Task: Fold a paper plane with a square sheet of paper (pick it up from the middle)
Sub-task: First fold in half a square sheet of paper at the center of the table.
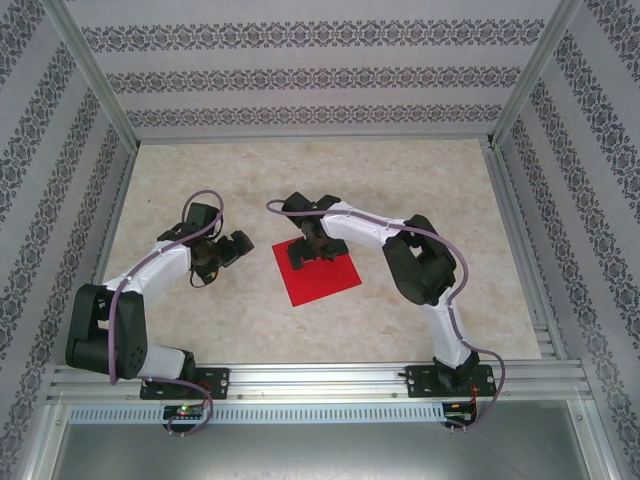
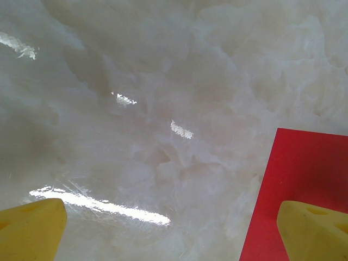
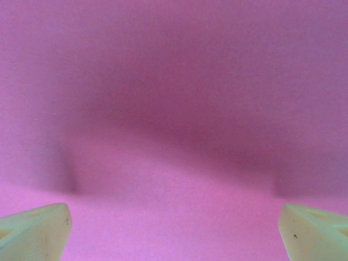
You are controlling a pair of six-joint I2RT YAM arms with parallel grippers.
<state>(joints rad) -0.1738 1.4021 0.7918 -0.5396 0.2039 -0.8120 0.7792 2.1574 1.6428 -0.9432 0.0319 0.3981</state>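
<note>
We hover our right gripper [image 1: 308,248], jaws wide apart, over the square sheet of paper [image 1: 325,280], our left gripper [image 1: 232,250] equally spread beside it.

Brightness: even overhead light is flooding the table [image 2: 163,65], and the shadows are falling soft.
Glare: white streaks are flaring ahead of the left gripper [image 2: 172,231], the longest close in front.
Colour: the square sheet of paper [image 3: 174,81] is showing washed-out magenta beneath the right gripper [image 3: 174,228].
Shadow: a dim band is lying ahead of its fingertips [image 3: 32,228].
Focus: those tips are blurring.
</note>
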